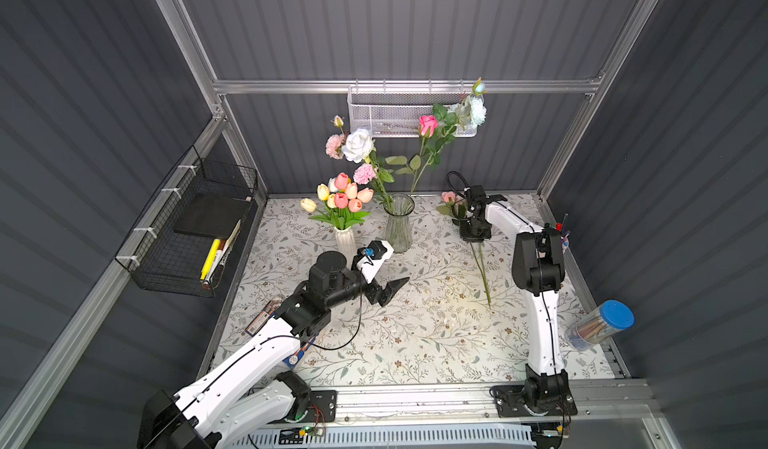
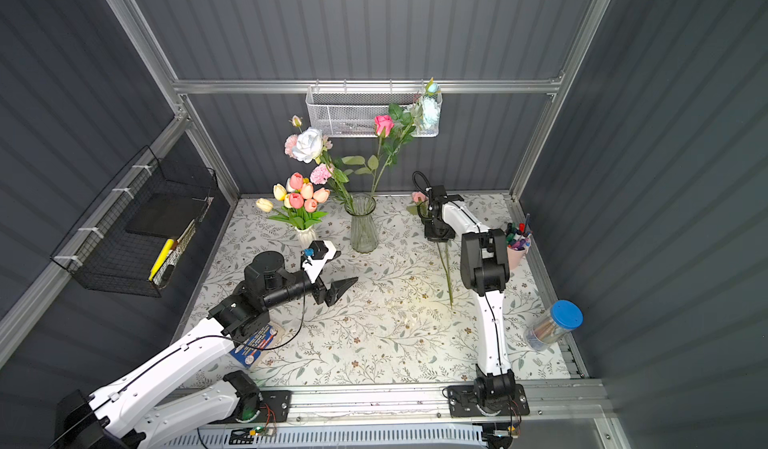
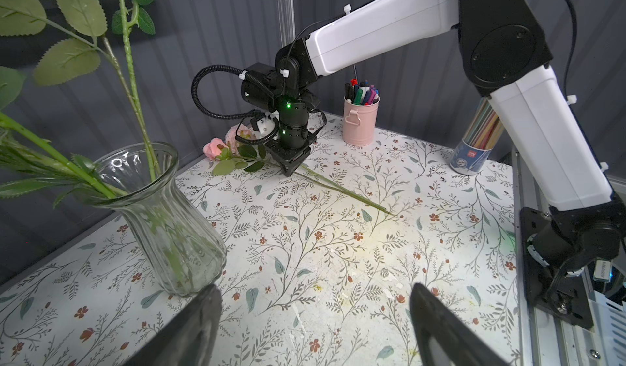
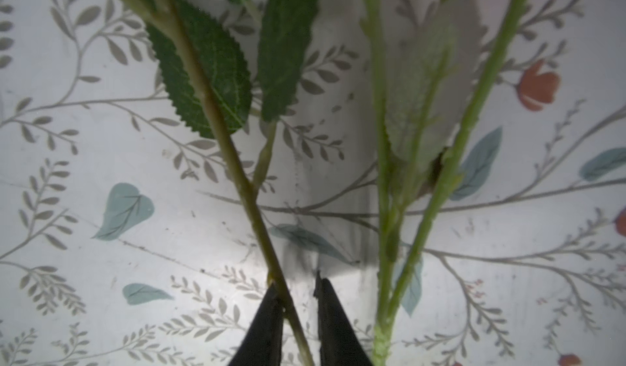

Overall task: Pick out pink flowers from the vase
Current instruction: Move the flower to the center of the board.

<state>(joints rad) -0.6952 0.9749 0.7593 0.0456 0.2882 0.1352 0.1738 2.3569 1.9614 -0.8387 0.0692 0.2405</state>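
Clear ribbed glass vase (image 1: 398, 222) stands upright at the back of the floral-print tabletop (image 1: 415, 343). In it are pale pink ruffled blooms (image 1: 365, 173) and a magenta rose (image 1: 428, 124), mixed with a white rose (image 1: 358, 144) and a pale blue rose (image 1: 473, 110). Salmon-pink tulips (image 1: 347, 197) share a small white ribbed vase (image 1: 345, 239) with yellow ones, just beside the glass vase on the left arm's side. A pale pink rose on long green stem (image 3: 214, 147) lies flat on the table, well apart from the glass vase toward the right arm, with a second leafy stem (image 4: 382, 178) just beside it. The right gripper (image 4: 296, 283) points down over the rose's stem, black fingers narrowly apart, stem between them touching one finger, not pinched. The left gripper (image 3: 313, 333) hovers near the glass vase, jaws wide apart, empty. Handling, judged: the flowers are light and artificial, with thin wiry stems that could twist in a grip, and heads and leaves that are soft and crushable. Best hold is on bare stem above the vase rim, below the leaves, then lift straight up. Vase may tip; neighbouring stems may tangle.
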